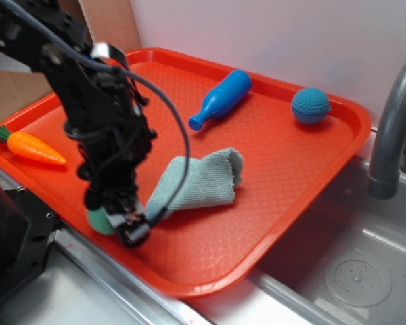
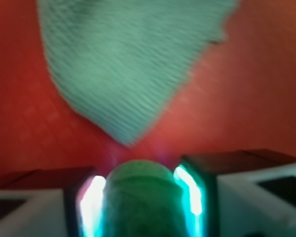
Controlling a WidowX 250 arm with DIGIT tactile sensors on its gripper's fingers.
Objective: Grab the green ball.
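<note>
Wrist view is showing the green ball (image 2: 138, 197) sitting right between the two fingers (image 2: 192, 197) of the end effector (image 2: 140, 202), both pads lying against its sides and glowing green, so the end effector is pinching the ball. Ball is looking matte mint-green, rounded top, faint band across it; the picture is blurry, so finer texture is unclear.

Exterior view is showing the end effector (image 1: 125, 227) down at the near edge of the red tray (image 1: 271, 196), with the ball (image 1: 99, 221) peeking out behind the fingers, mostly hidden by the arm.

Tray is holding everything: a teal cloth (image 1: 203, 179), folded and crumpled, lying just ahead of the end effector, its corner pointing back at the ball; a blue bottle (image 1: 222, 99) lying on its side well beyond the cloth; a blue-teal ball (image 1: 310, 105) near the far corner; a toy carrot (image 1: 32, 146) resting on the tray rim off to one side. Tray is sitting beside a metal sink (image 1: 352, 271) with a grey faucet (image 1: 392, 128).
</note>
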